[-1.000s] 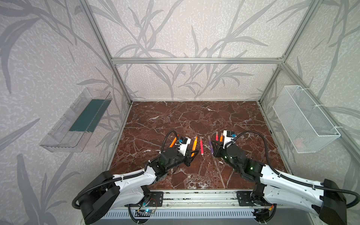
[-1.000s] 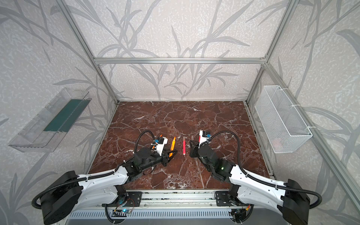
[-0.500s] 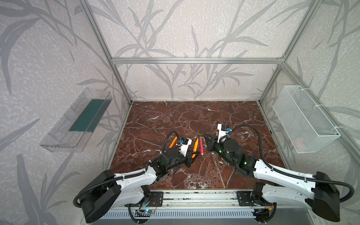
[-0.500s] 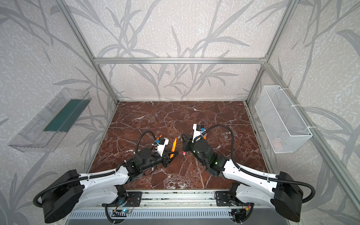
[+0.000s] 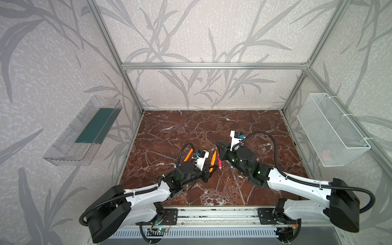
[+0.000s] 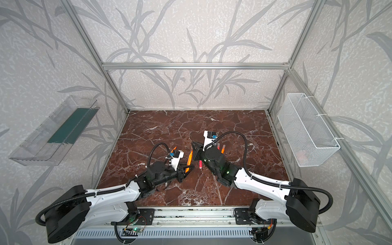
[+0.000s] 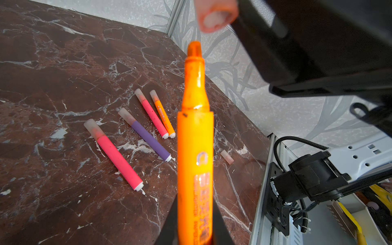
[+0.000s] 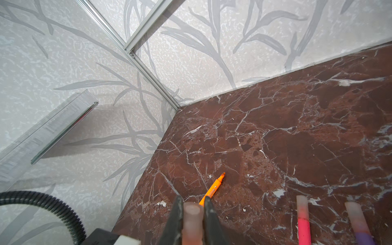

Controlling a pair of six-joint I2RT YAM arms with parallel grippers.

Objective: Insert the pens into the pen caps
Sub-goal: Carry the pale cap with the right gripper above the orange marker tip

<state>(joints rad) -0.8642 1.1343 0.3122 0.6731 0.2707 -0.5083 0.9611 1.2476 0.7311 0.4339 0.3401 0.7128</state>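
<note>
Where the clear wall shelf [image 5: 84,131] hangs at the far left, the brown marble table [image 5: 191,127] begins, and nearest that side an uncapped orange pen [image 5: 188,154] lies flat just beyond the left arm's wrist. Next comes the left gripper [image 5: 212,169], pressed together on the barrel of a second orange pen [image 7: 195,131]. It holds this pen off the marble with the bare tip pointing away from the wrist and toward the right gripper [image 5: 219,148]. That gripper pinches a translucent pen cap [image 8: 192,220] between its dark fingers [image 8: 176,220]. In the left wrist view the cap's open mouth, blurred, sits just past the held pen's tip with a small gap between them, not yet over it. Four capped pens rest on the table. A pink pen [image 7: 114,157] lies between the two arms in both top views, with a purple pen [image 7: 146,135] beside it. Beyond those, a farther pink pen [image 7: 151,115] and a capped orange pen [image 7: 163,115] lie close side by side. One loose pen cap [image 7: 227,157] lies alone on the marble near the table's front edge, apart from the pens. At the far right the white wire basket [image 5: 331,129] hangs on the wall.
</note>
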